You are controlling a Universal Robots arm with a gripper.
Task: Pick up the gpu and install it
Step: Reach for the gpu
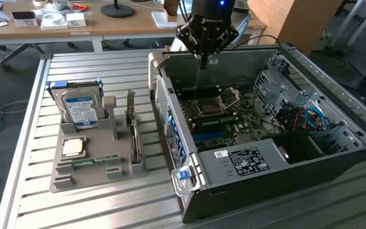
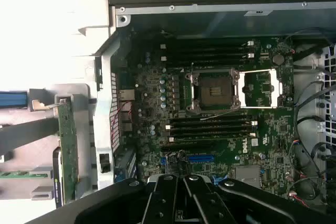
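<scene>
- Claw (image 1: 202, 59) hangs over the open computer case (image 1: 335, 157), fingers pressed together, holding nothing.
- gpu (image 1: 135, 143) stands on edge in the grey holder (image 1: 68, 181), well apart from the claw, beside the hard drive (image 1: 81, 107).
- Best grasp, I judge: pinch its thin top edge squarely and lift straight up.
- Slatted metal surface (image 1: 94, 210); wooden desks (image 1: 106, 26) behind.
</scene>
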